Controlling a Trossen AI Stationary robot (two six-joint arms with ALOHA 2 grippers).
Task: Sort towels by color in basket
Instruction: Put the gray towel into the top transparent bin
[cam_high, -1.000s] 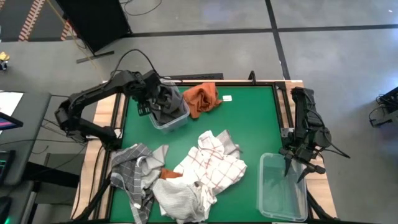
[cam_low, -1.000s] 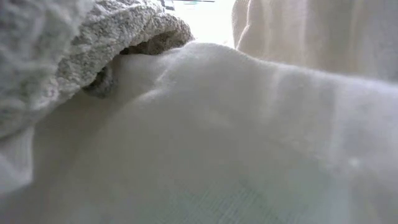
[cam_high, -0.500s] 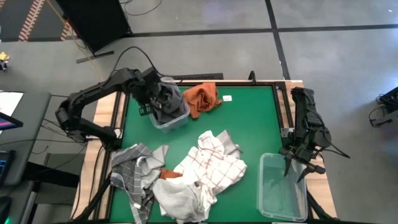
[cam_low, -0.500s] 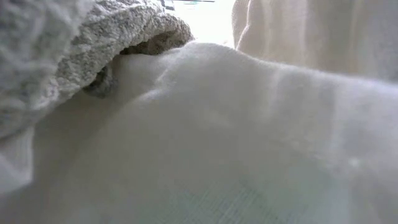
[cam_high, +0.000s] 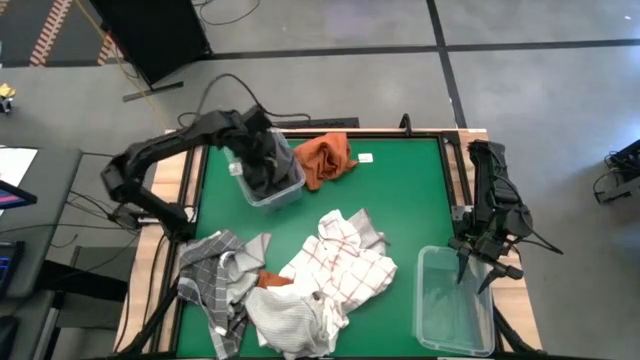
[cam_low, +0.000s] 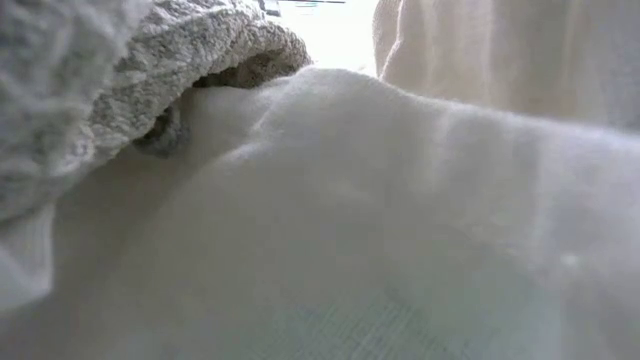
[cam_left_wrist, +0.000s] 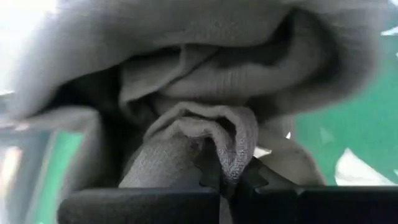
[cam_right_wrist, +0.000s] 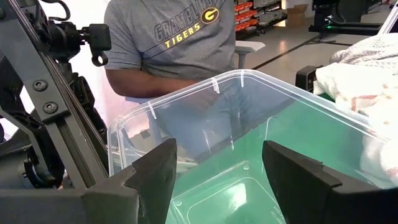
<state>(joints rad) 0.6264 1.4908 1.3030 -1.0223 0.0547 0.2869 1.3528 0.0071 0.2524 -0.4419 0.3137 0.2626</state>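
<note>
Nearest me, at six o'clock, the white towel (cam_high: 285, 320), the red-grid towel (cam_high: 345, 262) and the grey plaid towel (cam_high: 215, 270) lie heaped on the table (cam_high: 400, 200). My right tool (cam_high: 478, 268) waits open at four o'clock above its empty bin (cam_high: 455, 305), ready for light towels. Far off, at eleven o'clock, my left tool (cam_high: 255, 158) is clamped on the dark grey towel (cam_left_wrist: 211, 134) inside the far bin (cam_high: 285, 190), seemingly tucking it in; the rust-orange towel (cam_high: 325, 158) lies just beside that bin.

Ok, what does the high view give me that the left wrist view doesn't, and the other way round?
Only the high view shows the whole table: the rust-orange towel, the grey plaid towel, the red-grid white towel, the plain white towel, the empty clear bin and the right gripper, open above it. Only the left wrist view shows the left gripper shut on a fold of cloth. Both show the dark grey towel and green tabletop.
</note>
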